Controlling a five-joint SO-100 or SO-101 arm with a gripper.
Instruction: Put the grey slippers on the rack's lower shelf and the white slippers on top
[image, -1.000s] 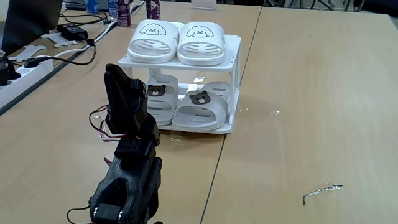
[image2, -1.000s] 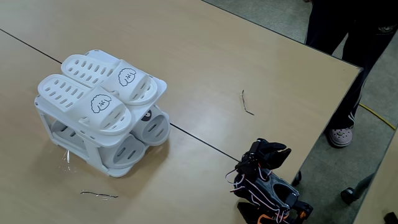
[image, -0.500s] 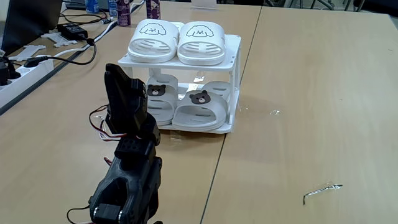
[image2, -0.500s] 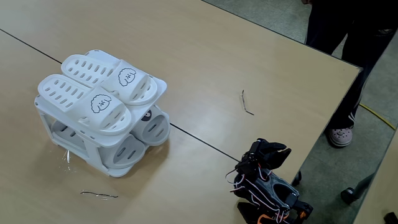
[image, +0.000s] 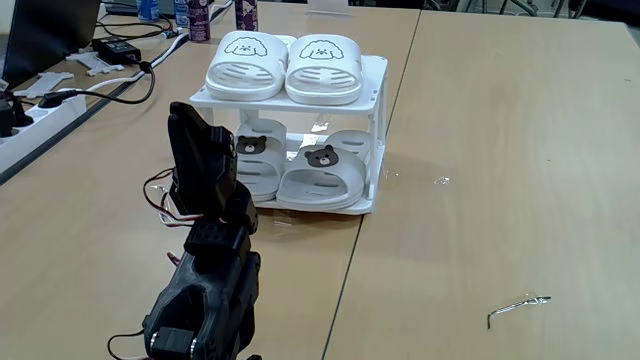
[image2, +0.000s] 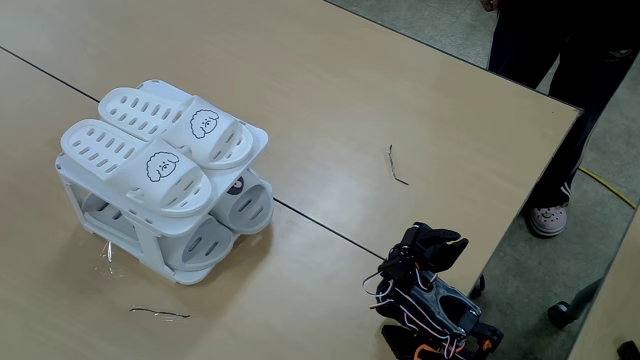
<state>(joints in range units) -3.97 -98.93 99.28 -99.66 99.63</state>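
In a fixed view from low on the table, the black arm (image: 205, 250) is folded up on itself in the foreground, and its gripper (image: 200, 150) rises as a dark block at the top of the fold; its fingers face away from the camera, so whether it is clenched or released cannot be told, and nothing is seen in its grasp. Just beyond the gripper and to its right stands the rack (image: 377, 120), apart from the arm. The white slippers (image: 285, 65) lie side by side on the rack's top tier, above and behind the gripper, dog faces toward the near end. The grey slippers (image: 320, 175) sit on the lower shelf (image: 345, 208), roughly level with the gripper, bear faces showing under the top tier; the left grey slipper is partly hidden behind the arm. Red and white wires (image: 160, 200) loop out at the arm's left side. Far to the right of the gripper a small bent wire (image: 518, 306) lies on the wooden table (image: 500, 150), and cables with a power strip (image: 45, 110) lie far to its left. In another fixed view from above, the arm (image2: 430, 295) is folded at the table's near right edge, and the gripper's state cannot be told here either. The rack (image2: 160, 265) stands well apart to its left, white slippers (image2: 160, 150) on top, grey slippers (image2: 245, 205) poking out beneath. A person's dark-trousered legs (image2: 560, 90) stand beyond the table.
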